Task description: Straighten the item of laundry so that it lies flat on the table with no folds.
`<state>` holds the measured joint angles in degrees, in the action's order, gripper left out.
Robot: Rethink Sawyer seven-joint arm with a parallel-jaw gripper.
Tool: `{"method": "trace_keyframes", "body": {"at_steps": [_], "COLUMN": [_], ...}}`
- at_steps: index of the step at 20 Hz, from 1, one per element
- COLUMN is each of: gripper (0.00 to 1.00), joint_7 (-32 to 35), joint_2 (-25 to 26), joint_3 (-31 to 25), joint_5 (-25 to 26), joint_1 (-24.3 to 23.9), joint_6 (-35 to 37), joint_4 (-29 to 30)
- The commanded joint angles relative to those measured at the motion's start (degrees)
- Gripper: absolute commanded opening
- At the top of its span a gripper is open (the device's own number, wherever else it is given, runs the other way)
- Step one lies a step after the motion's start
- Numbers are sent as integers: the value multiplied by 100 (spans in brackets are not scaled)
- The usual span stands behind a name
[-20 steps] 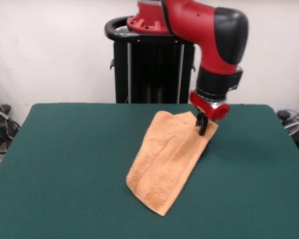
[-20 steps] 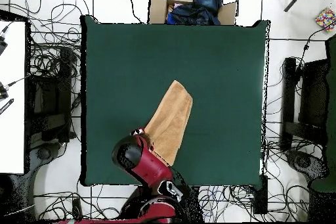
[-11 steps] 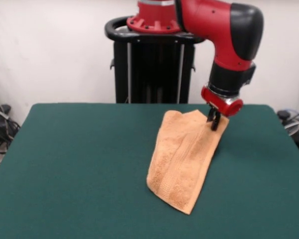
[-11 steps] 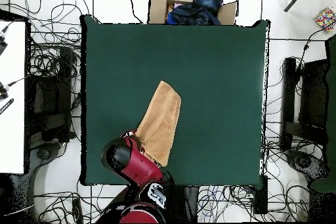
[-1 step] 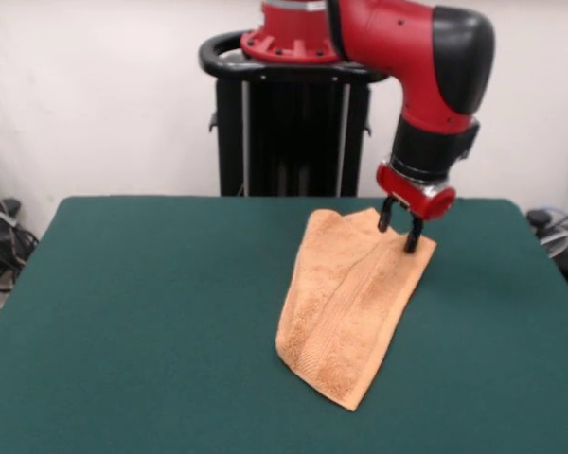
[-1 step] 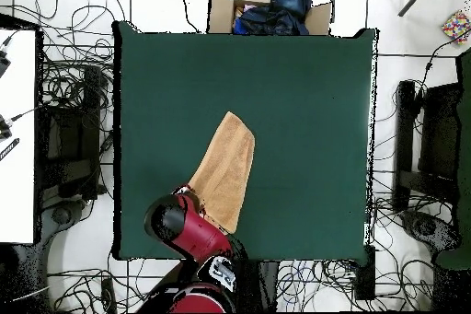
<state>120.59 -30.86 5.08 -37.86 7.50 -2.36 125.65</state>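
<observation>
Front view: the hand [image 5: 399, 226] has released the towel [image 5: 350, 302], fingers now spread above its far corner.

Bright, even light; soft shadows.

A large rectangular bench [image 5: 151, 312] covered in dark green felt-like cloth carries a single thing, a light orange towel [image 5: 350, 303]. The towel lies slantwise, folded lengthwise with a ridge running along it, one short end near the bench's middle and the other close to the edge by the robot's base.
</observation>
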Motion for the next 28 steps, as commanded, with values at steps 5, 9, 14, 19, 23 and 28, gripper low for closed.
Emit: {"method": "trace_keyframes", "body": {"at_steps": [5, 9, 14, 19, 23, 28], "gripper": [100, 100, 100, 100, 100, 100], "joint_7": [1058, 1136, 1183, 1274, 1463, 1628], "joint_2": [240, 203, 203, 197, 164, 173], "joint_3": [-263, -339, -490, -537, -763, -1046], "joint_5": [205, 130, 201, 112, 105, 147], "joint_1": [-392, -454, -585, -553, -654, -836], "joint_6": [-345, -131, -244, -216, -294, -423], "joint_4": [-495, -466, -432, -420, -322, -230]}}
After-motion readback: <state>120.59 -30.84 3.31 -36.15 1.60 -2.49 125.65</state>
